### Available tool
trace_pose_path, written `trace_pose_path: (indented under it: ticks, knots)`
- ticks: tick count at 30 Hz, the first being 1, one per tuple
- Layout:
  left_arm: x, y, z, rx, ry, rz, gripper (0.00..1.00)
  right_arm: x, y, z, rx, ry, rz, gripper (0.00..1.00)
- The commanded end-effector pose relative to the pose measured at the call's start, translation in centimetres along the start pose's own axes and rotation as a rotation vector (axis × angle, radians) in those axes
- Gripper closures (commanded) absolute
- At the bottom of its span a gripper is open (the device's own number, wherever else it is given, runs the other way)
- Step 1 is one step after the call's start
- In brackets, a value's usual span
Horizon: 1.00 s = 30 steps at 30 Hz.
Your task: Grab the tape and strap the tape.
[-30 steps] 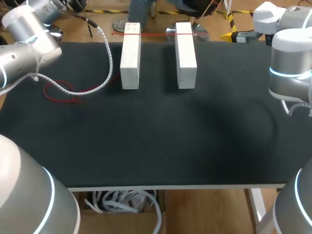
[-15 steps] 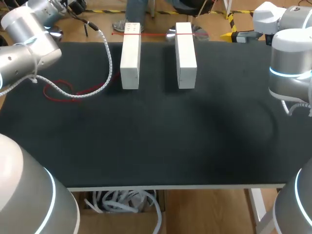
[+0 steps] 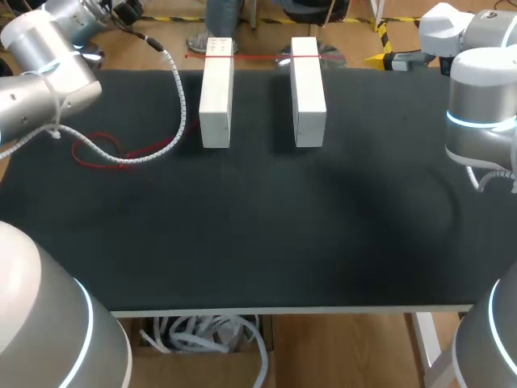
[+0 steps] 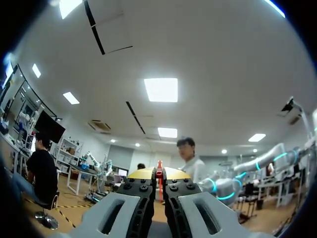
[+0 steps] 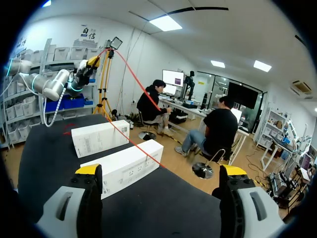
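Our left gripper (image 4: 158,174) is clenched on the tape (image 4: 159,166). In its wrist view the two yellow tips stand close together with the thin red strip pinched between them. It points up and away from the tabletop (image 3: 258,242). From our right wrist view it hangs high beyond the far left corner, with the red line running down from it toward the boxes.

Our right gripper (image 5: 161,171) is released, its fingers wide apart with nothing between them. It sits near the right edge of the tabletop, facing the boxes and well apart from them.

On the tabletop the tape (image 3: 258,56) lies as a straight red line across the far ends of one white box (image 3: 216,93) and a second white box (image 3: 308,93). The boxes stand side by side at the far edge. A red loop (image 3: 97,152) lies near the left edge under a white coiled cable (image 3: 179,97). We cannot tell whether that loop is slack of the same tape.

We judge the grab to be done on the left side, and the strip is laid over both boxes. The strapping itself looks unfinished. We see no wrap going down round the boxes and nothing fastened, and the right gripper has not yet taken any part of the tape. What is left, as we read it, is to catch the strip on the right side, draw it round the pair and close it.
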State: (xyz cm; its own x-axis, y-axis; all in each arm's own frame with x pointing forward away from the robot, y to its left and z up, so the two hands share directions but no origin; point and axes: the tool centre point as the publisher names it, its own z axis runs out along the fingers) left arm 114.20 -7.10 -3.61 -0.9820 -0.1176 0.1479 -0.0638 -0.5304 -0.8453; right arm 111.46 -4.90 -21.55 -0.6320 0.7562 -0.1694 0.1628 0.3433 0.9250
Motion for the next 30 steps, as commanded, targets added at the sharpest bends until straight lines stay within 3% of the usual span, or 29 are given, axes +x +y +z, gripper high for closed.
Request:
trace_pose_path:
  ticks: [1, 2, 5, 7, 9, 10, 13, 15, 17, 19, 30]
  knots:
    - [0.2, 0.0, 0.1, 0.0, -0.006, 0.002, 1.0, 0.1, 0.2, 0.0, -0.049, -0.009, 0.054, 0.0]
    - [0.2, 0.0, 0.1, 0.0, -0.006, 0.002, 1.0, 0.3, 0.4, 0.0, -0.09, -0.013, 0.054, 0.0]
    - [0.2, 0.0, 0.1, 0.0, -0.006, 0.002, 1.0, 1.0, 0.6, -0.1, -0.233, -0.039, 0.201, 0.0]
    - [0.2, 0.0, 0.1, 0.0, -0.006, 0.002, 1.0, 1.3, 0.7, -0.4, -0.374, -0.061, 0.369, 0.0]
    - [0.2, 0.0, 0.1, 0.0, -0.006, 0.002, 1.0, 1.5, 0.5, -0.7, -0.54, -0.105, 0.628, 0.0]
    - [0.2, 0.0, 0.1, 0.0, -0.006, 0.002, 1.0, 1.7, 0.4, -0.9, -0.663, -0.146, 0.794, 0.0]
    - [0.2, 0.0, 0.1, 0.0, -0.006, 0.002, 1.0, 2.2, -0.2, -1.3, -0.869, -0.303, 1.088, 0.0]
    - [0.2, 0.0, 0.1, 0.0, -0.006, 0.002, 1.0, 2.0, -0.5, -1.3, -0.908, -0.425, 1.18, 0.0]
    - [0.2, 0.0, 0.1, 0.0, -0.006, 0.002, 1.0, 2.2, 0.1, -1.1, -0.993, -0.457, 1.249, 0.0]
    - [0.2, 0.0, 0.1, 0.0, -0.006, 0.002, 1.0, 2.3, 1.1, -1.0, -0.901, -0.371, 1.085, 0.0]
    - [0.2, 0.0, 0.1, 0.0, -0.006, 0.002, 1.0, 2.3, 1.1, -1.0, -0.901, -0.371, 1.085, 0.0]
